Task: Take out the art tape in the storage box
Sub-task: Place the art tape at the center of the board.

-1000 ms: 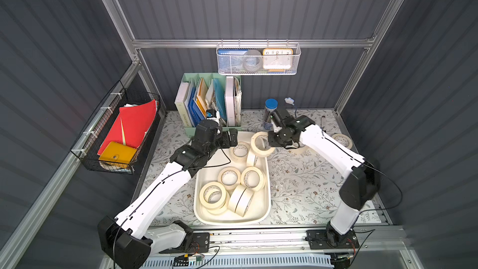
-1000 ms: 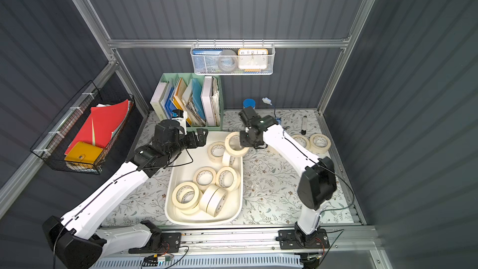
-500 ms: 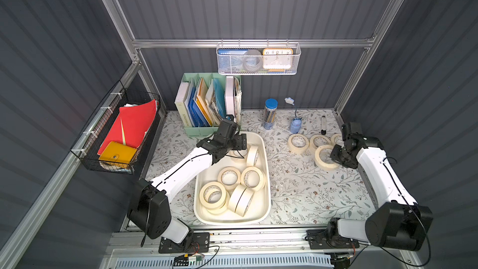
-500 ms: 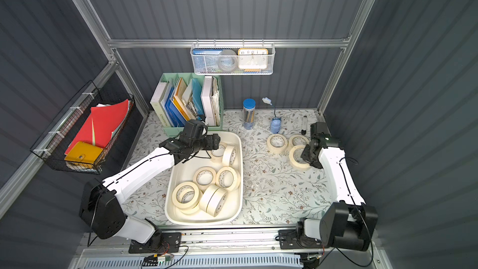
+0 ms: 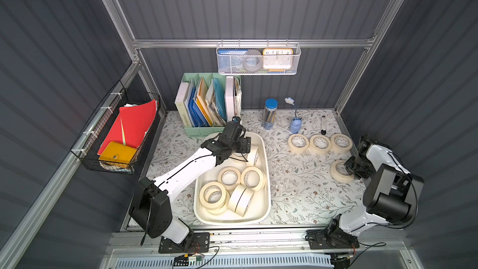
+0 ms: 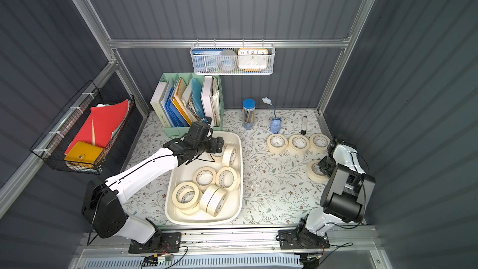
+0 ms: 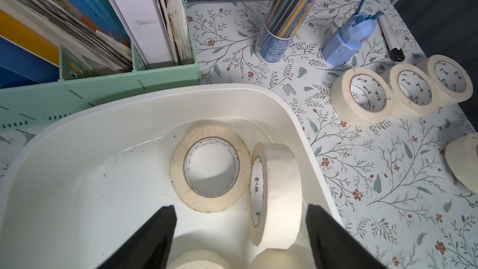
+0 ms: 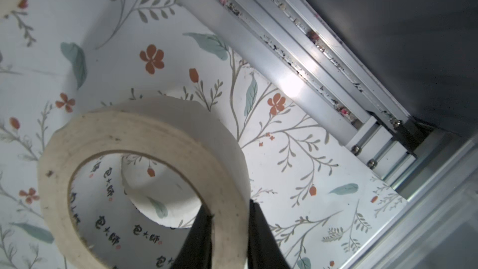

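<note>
The storage box (image 5: 232, 222) (image 6: 204, 222) is a cream tub at the table's front middle, and several art tape rolls (image 5: 229, 177) lie in it. My left gripper (image 5: 244, 148) (image 7: 240, 208) hangs open over the box's far end. An upright roll (image 7: 275, 195) stands between its jaws near one finger, untouched, and a flat roll (image 7: 209, 168) lies just ahead. My right gripper (image 5: 353, 168) (image 8: 230, 213) is shut on the wall of one roll (image 5: 340, 174) (image 8: 144, 156), low over the table's right side. Three rolls (image 5: 320, 144) lie in a row behind it.
Behind the box stands a mint file holder (image 5: 207, 109). A pencil tube (image 5: 270, 113), a blue device (image 5: 294, 125) and a marker (image 5: 323, 125) sit at the back. A mesh basket (image 5: 258, 59) hangs above, a black wire basket (image 5: 121, 135) on the left wall.
My right arm has carried its roll from above the box to the table's right side and lowered it. My left gripper has moved in over the box's far end, its jaws slightly narrower.
</note>
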Robot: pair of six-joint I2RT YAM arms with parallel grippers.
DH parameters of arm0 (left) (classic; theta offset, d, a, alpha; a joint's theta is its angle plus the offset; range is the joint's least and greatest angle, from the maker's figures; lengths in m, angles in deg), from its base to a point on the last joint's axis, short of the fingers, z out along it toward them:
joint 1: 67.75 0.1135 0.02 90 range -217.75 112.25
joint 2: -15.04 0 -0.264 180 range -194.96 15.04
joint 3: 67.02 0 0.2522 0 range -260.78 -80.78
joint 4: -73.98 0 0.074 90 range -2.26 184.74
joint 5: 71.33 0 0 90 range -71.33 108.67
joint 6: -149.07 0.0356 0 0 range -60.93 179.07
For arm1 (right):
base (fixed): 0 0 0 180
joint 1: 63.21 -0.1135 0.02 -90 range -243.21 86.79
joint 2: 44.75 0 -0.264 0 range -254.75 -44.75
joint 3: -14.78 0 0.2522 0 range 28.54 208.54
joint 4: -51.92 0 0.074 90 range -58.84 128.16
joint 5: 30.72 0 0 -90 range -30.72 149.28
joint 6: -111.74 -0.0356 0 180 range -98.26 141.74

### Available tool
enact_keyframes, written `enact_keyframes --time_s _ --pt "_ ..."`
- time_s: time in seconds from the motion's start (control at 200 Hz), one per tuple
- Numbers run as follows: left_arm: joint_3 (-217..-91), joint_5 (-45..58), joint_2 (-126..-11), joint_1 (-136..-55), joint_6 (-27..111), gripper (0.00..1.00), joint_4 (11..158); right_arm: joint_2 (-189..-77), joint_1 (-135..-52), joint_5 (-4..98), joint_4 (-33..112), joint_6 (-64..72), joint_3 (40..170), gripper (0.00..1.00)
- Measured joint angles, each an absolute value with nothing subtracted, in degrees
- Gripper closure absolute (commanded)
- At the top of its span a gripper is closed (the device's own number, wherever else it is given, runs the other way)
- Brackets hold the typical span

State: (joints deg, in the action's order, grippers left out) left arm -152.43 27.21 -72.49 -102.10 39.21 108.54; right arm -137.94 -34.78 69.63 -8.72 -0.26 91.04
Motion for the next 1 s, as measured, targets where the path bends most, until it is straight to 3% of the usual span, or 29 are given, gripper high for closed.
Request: enact_keyframes --time_s 0.5,0.6,0.665,0.83,1.001 --pt "-150.86 26.14 -72.01 -102.12 38.49 0.14 108.73 -144.56 -33.45 70.98 5.8 -3.43 91.32 1.0" --pt "-150.86 26.12 -71.92 -102.12 38.19 0.14 108.93 -144.5 -33.41 70.89 6.58 -3.38 91.17 0.68" --pt "-150.86 26.09 -71.68 -102.12 38.08 0.14 109.17 -144.19 -33.41 71.2 7.39 -3.19 90.65 0.55" --pt "-150.97 25.94 -71.26 -102.36 37.9 0.14 109.91 -139.99 -33.41 71.29 6.89 -2.82 89.31 0.43" --pt "-152.32 25.98 -71.26 -104.24 37.86 0.14 111.14 -129.44 -35.26 70.17 5.05 -2.25 88.9 0.42"
